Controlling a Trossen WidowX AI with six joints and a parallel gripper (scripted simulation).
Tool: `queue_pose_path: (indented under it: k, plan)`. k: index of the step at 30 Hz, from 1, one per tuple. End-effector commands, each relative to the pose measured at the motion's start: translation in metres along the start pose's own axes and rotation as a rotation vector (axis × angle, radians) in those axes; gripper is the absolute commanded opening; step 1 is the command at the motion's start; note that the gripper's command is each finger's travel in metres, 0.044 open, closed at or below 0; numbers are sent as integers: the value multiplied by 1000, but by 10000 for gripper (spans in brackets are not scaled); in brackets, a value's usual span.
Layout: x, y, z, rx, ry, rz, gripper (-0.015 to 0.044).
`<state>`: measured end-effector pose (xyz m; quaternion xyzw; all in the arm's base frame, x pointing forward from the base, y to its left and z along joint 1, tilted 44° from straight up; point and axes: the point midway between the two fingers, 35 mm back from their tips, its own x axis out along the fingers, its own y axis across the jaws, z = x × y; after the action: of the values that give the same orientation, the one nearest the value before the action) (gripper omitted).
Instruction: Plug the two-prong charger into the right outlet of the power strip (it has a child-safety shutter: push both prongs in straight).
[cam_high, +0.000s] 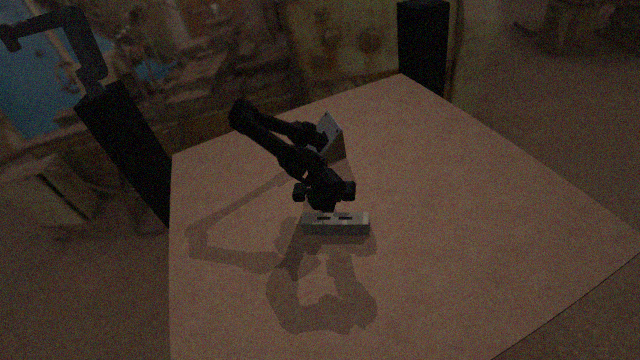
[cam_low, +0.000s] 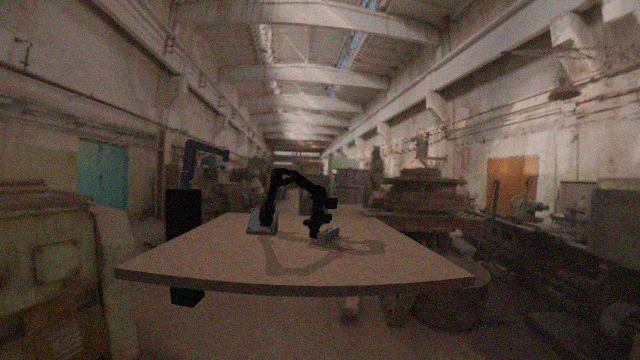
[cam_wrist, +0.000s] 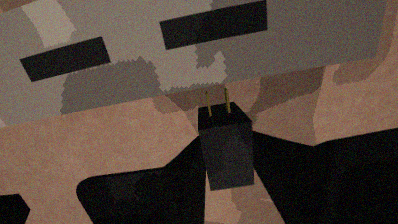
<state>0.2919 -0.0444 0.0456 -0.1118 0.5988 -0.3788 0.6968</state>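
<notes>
The grey power strip (cam_high: 336, 229) (cam_low: 329, 235) (cam_wrist: 340, 55) lies on the table, with two dark outlet slots in its top. The black charger (cam_wrist: 227, 157) has two thin brass prongs that point toward the strip's near edge in the wrist view. My gripper (cam_wrist: 221, 137) is shut on the charger, one finger at each side. In the wrist view the prongs show just short of the strip's edge, below the right outlet (cam_wrist: 215, 25) and right of the left outlet (cam_wrist: 65, 59). In the top view the gripper (cam_high: 322, 207) is right behind the strip; the charger is hidden there.
The table (cam_high: 450, 200) (cam_low: 210, 265) bears the arm's base (cam_high: 336, 140) (cam_low: 262, 223) behind the strip. Dark shadows of the arm fall across the strip and the table in front of it. Black pillars (cam_high: 125, 155) (cam_high: 424, 45) stand beyond the table's far edges.
</notes>
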Motion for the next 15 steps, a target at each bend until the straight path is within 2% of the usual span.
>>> queue_pose_path:
  k: [1,15]
  plan:
    - [-1,-1,2,-4,-4,-3,0]
    - [-1,-1,3,-4,-4,-3,0]
